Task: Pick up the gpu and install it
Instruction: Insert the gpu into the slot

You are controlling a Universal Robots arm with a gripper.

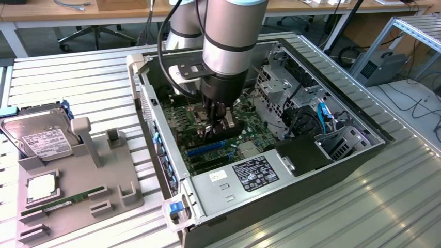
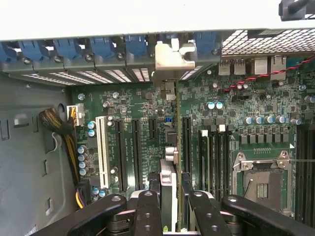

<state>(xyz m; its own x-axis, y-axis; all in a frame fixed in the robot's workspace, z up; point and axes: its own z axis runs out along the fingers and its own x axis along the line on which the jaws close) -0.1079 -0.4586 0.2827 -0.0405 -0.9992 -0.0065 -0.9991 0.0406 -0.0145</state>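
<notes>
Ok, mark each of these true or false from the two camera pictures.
1. The gripper is shut on the gpu, held edge-on above the motherboard. True.
2. The hard drive is mounted inside the computer case. False: it stands in the grey holder outside the case, on the exterior view's left.
3. The memory stick lies on that grey holder. True.
4. The arm is lifted well away from the case. False: it reaches down into the open case.
</notes>
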